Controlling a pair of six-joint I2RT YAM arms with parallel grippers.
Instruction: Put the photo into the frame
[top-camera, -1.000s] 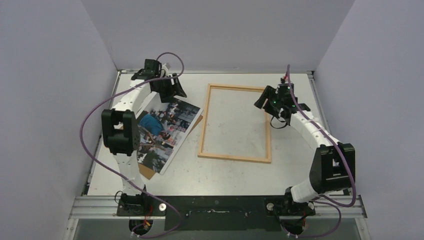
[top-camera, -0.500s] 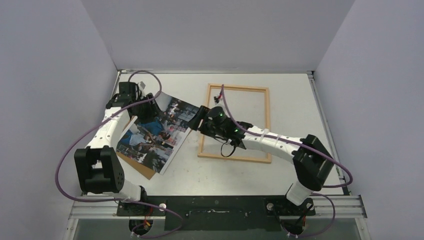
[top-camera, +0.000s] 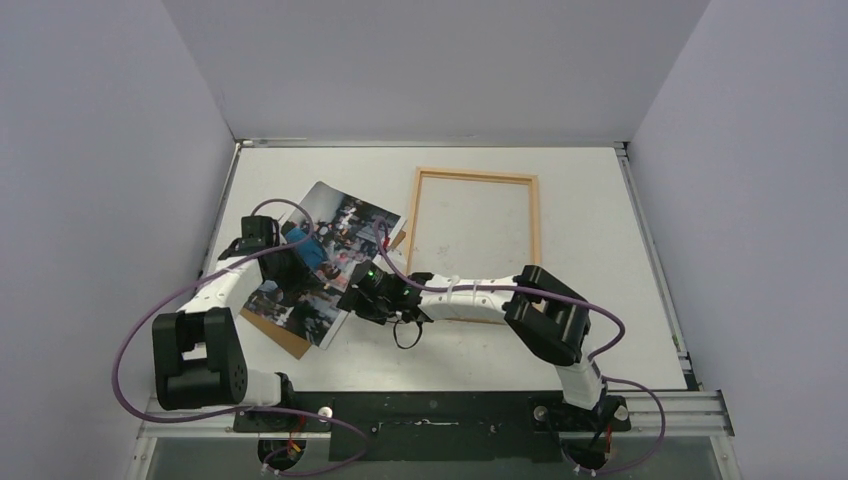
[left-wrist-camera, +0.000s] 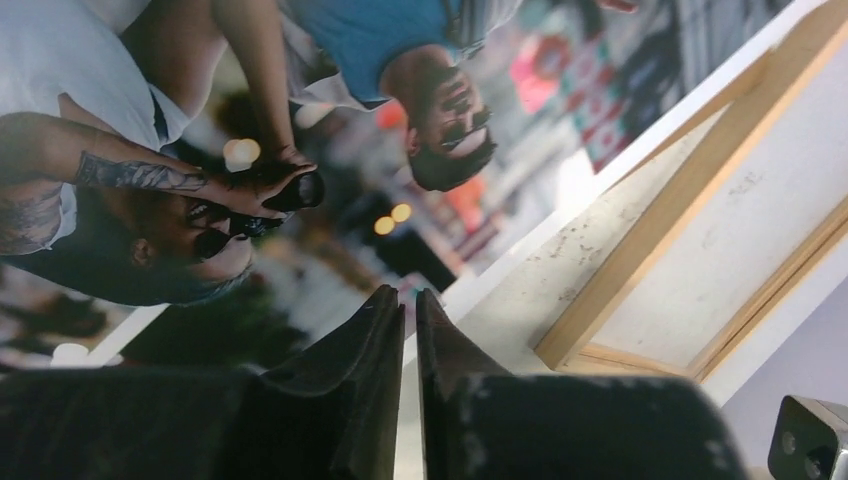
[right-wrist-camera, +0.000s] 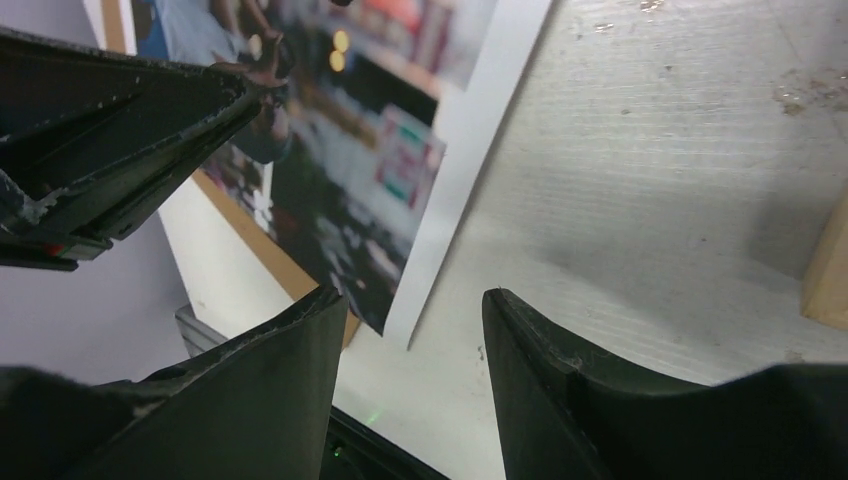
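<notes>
The photo (top-camera: 340, 225), a glossy street print with a white border, lies askew left of centre on a brown backing board (top-camera: 292, 343). The light-wood frame (top-camera: 537, 230) lies flat to its right, its near bar hidden by my right arm. My left gripper (top-camera: 283, 262) sits over the photo's near half. In the left wrist view this gripper (left-wrist-camera: 410, 297) is shut to a thin slit with nothing between the jaws, and the photo (left-wrist-camera: 300, 120) and frame (left-wrist-camera: 660, 230) lie beyond. My right gripper (top-camera: 352, 300) is low at the photo's near right edge. It stands open (right-wrist-camera: 415, 300) with the photo's corner (right-wrist-camera: 350, 150) just ahead.
The backing board (right-wrist-camera: 290, 270) pokes out under the photo's near corner. A bit of the frame (right-wrist-camera: 830, 270) shows at the right edge of the right wrist view. My left gripper's fingers (right-wrist-camera: 130, 110) reach in from the upper left there. Lilac walls enclose the table on three sides.
The left gripper came from the far end of the photo toward me and closed. The right arm swept from the frame's right bar to the photo's near right edge, narrowing slightly.
</notes>
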